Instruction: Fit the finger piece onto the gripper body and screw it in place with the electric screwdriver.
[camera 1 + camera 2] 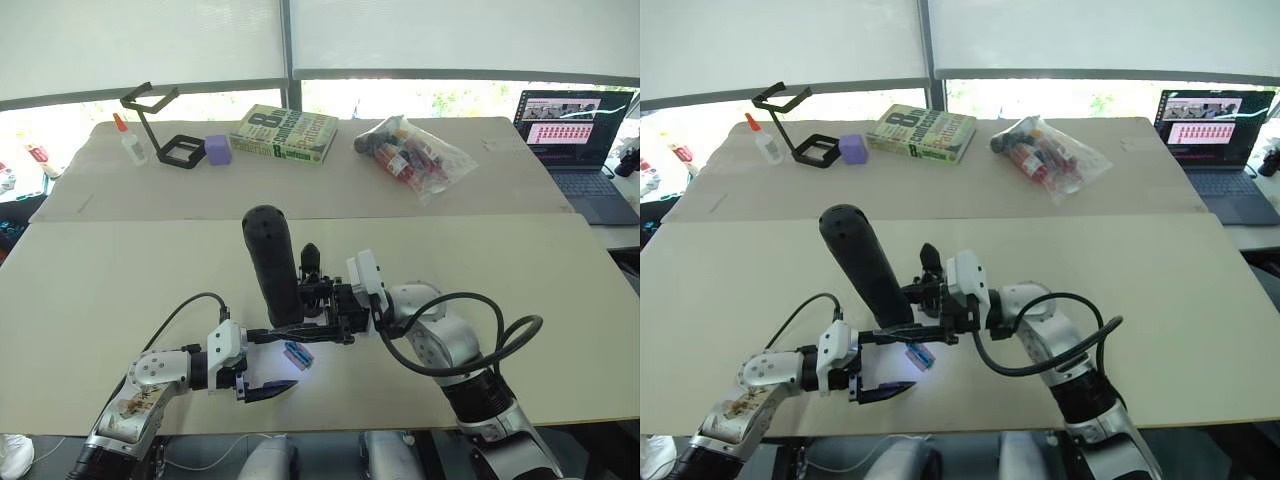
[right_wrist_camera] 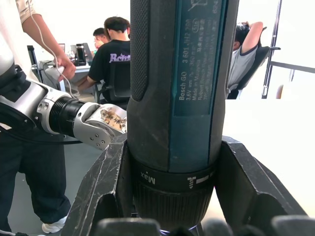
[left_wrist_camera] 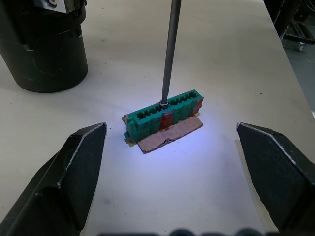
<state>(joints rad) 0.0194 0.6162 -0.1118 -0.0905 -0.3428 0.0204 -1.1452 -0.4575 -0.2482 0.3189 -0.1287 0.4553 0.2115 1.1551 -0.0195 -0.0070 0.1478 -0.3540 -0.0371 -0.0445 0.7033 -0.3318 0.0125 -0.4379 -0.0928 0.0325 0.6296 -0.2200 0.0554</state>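
Right hand [image 1: 335,312] grips the electric screwdriver [image 1: 272,262], bit on a green block [image 3: 164,115]; left hand [image 3: 172,162] gapes empty. Fitting looks undone.

Two pale tables [image 1: 90,290] meet below bright blind-covered windows [image 1: 140,40]

Electric screwdriver [image 2: 177,98]: barrel label reads "Bosch GO 3 601 JH2 200"; collar marked "Max". Book [image 1: 285,134]: cover shows a large "8"
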